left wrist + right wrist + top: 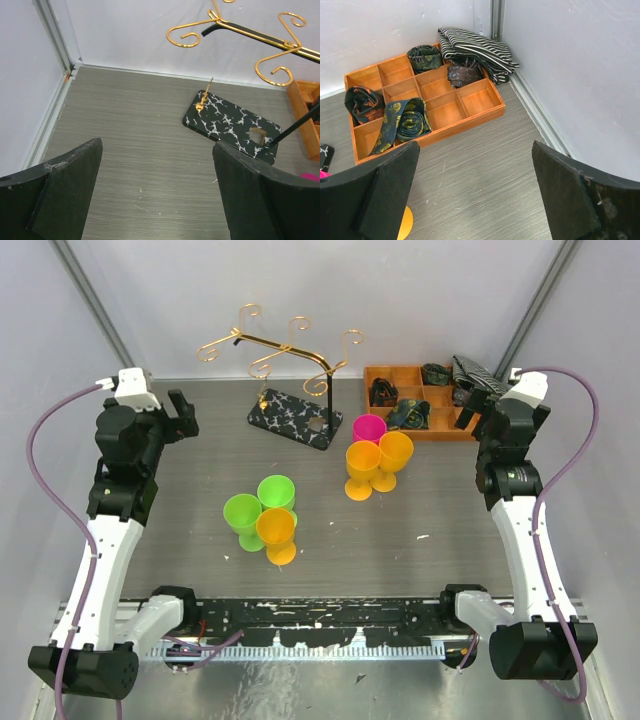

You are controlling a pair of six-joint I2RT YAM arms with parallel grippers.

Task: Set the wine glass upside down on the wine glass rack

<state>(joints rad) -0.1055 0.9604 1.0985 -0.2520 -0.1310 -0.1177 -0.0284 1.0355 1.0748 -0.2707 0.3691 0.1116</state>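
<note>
The wine glass rack (283, 348) is a thin gold stand with curled arms on a black speckled base (295, 417) at the back middle; its base (230, 124) and arms (240, 31) show in the left wrist view. Plastic wine glasses stand on the table: two green (243, 520) and one orange (277, 534) in the middle, two orange (363, 469) and one pink (367, 427) nearer the rack. My left gripper (183, 416) is open and empty at the back left. My right gripper (470, 408) is open and empty at the back right.
An orange compartment tray (420, 402) with rolled ties stands at the back right; in the right wrist view (427, 107) a striped cloth (475, 47) lies on its far corner. Grey walls close in the table on three sides.
</note>
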